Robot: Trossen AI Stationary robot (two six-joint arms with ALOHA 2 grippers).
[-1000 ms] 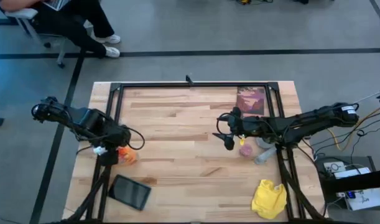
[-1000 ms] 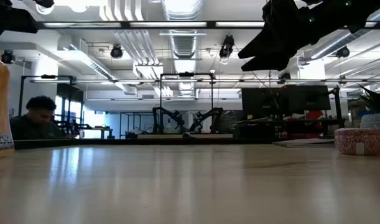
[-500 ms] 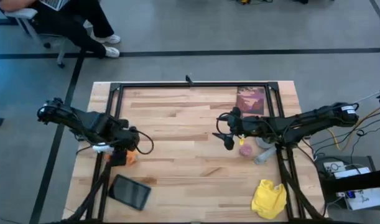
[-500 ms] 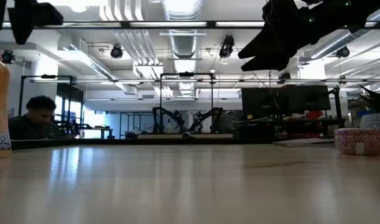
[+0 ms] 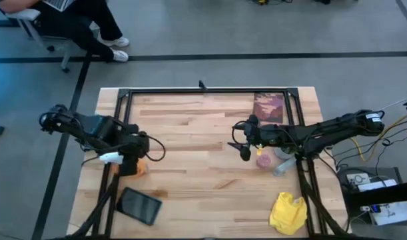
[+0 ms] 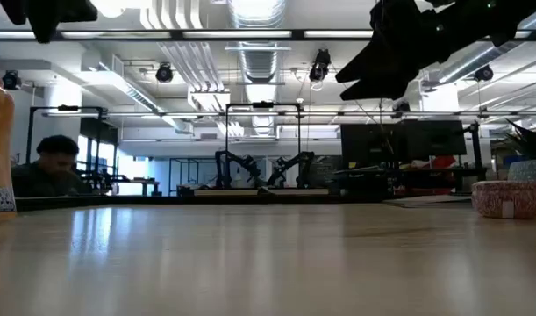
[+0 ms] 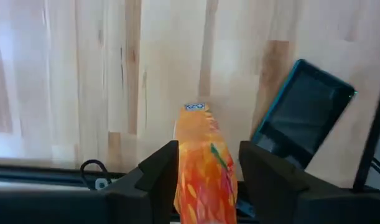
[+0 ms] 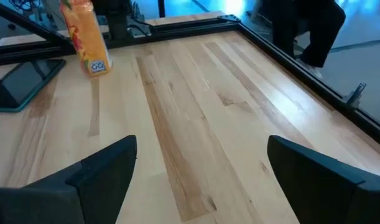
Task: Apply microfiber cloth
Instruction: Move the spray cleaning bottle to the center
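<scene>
Left gripper point(image 7: 205, 168) straddles orange spray bottle point(image 7: 204, 165), apparently gripping it; its label is unreadable. Right gripper point(image 8: 199, 168) hovers wide open mid-table. Microfiber cloth point(image 5: 287, 213) lies crumpled at the table's near right corner.

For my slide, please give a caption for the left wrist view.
Left gripper fingers flank the orange spray bottle; black tablet lies beside it on the wooden table.

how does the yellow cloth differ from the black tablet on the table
The microfiber cloth is bright yellow, soft and crumpled into a heap; the tablet is black, rigid and lies flat. The cloth sits by the table's near right corner, away from both grippers; the tablet sits near the left corner, beside the left gripper and the orange spray bottle. Both rest untouched on the wood.
</scene>
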